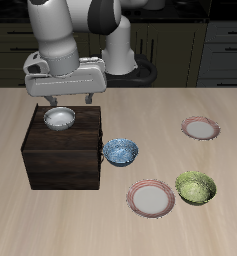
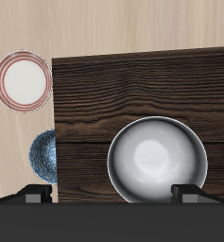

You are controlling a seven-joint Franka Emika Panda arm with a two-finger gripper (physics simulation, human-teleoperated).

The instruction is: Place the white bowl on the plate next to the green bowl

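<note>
Pale wood table (image 1: 190, 100) (dark cabinets (image 1: 180, 45) behind)

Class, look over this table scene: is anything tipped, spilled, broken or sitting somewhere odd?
Nothing is tipped, spilled or broken. The one oddity: the white bowl sits upright on a dark wooden box, not on the table with the other dishes. The gripper hovers over it.

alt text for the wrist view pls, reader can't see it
Looking straight down from the gripper, a white bowl sits on a dark wooden box, partly under the right fingertip. Beyond the box, on the light wooden table, lie a red-rimmed plate and a partly hidden blue patterned bowl.
</note>
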